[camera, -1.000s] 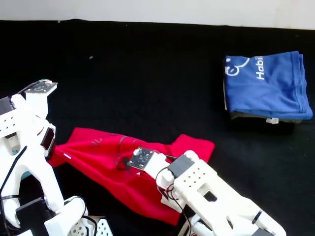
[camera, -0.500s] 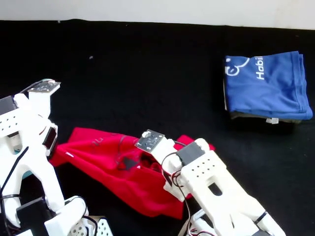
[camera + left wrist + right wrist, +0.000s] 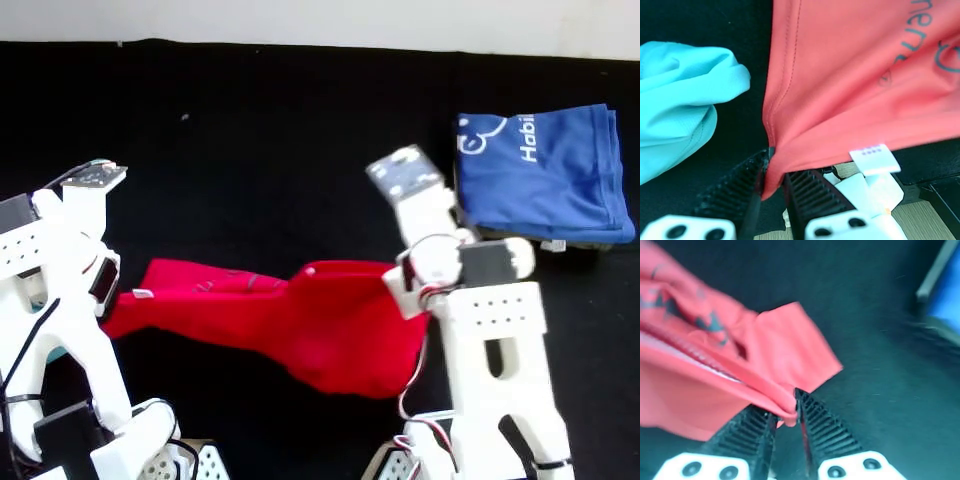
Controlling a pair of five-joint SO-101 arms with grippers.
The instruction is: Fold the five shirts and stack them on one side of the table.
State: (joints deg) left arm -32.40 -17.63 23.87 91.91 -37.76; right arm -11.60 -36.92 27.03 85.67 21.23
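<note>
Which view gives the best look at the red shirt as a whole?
The high view: the whole red shirt shows, stretched out end to end. The left wrist view shows one hem pinched in the left tool, beside a white tag; the right wrist view shows a bunched edge clamped in the right tool.

Red shirt (image 3: pixel 300 315) strung betw. left gripper (image 3: pixel 771 172) & right gripper (image 3: pixel 785 407), bars near strip. Blue folded stack (image 3: pixel 540 170) blocks far-R corner. Passage over table (image 3: pixel 250 150) beyond shirt. Cyan shirt (image 3: pixel 680 100) crowds left gripper.
</note>
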